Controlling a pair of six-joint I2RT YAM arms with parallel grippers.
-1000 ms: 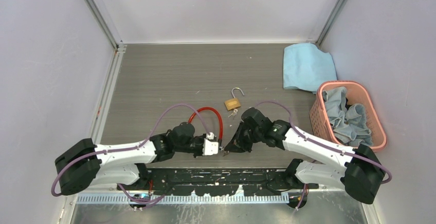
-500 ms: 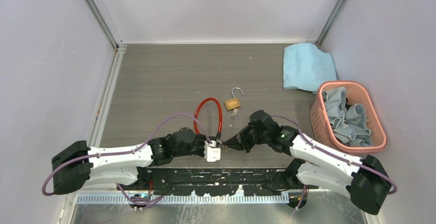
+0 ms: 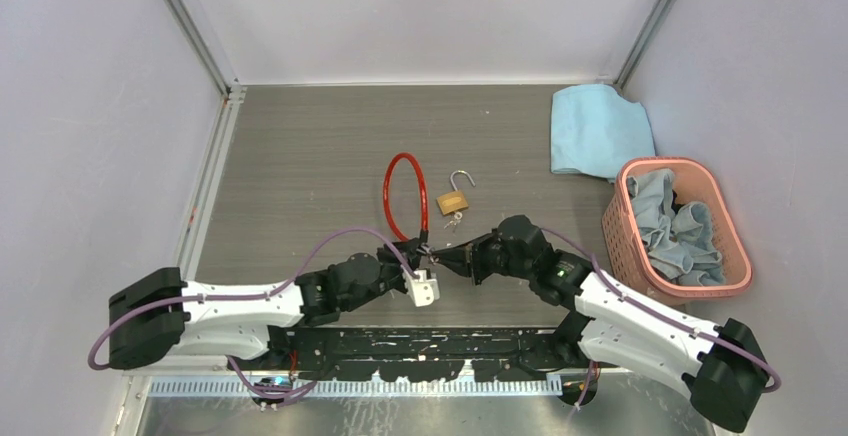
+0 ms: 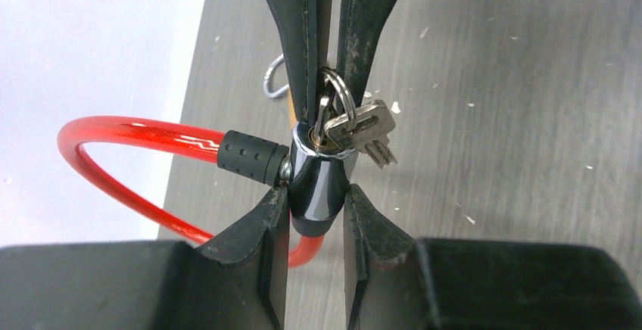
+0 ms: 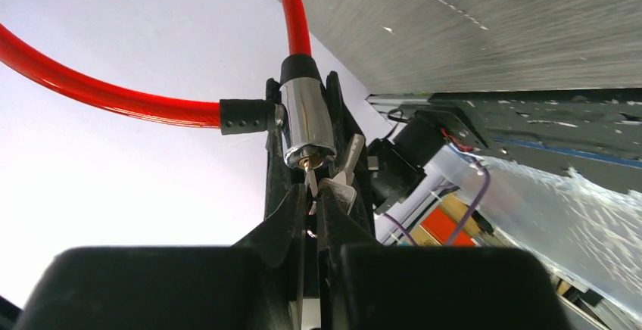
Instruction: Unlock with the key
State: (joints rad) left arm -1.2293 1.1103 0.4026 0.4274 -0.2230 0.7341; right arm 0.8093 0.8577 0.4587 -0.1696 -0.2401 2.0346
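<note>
Both arms reach low and inward from the table's near edge, wrists angled toward each other, and meet tip to tip, the left gripper clamped around the cable lock's metal end, the right gripper pinched tight on the key.

key: small silvery bunch on ring, one blade pushed into chrome lock cylinder, rest dangling beside

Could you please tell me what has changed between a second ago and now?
Both arms carried the red cable lock away from their bases, toward the brass padlock, its loop now pointing up-table. The left gripper kept its jaws shut on the chrome lock body, the right gripper on the key in it. Padlock, blue cloth and pink basket did not move.
</note>
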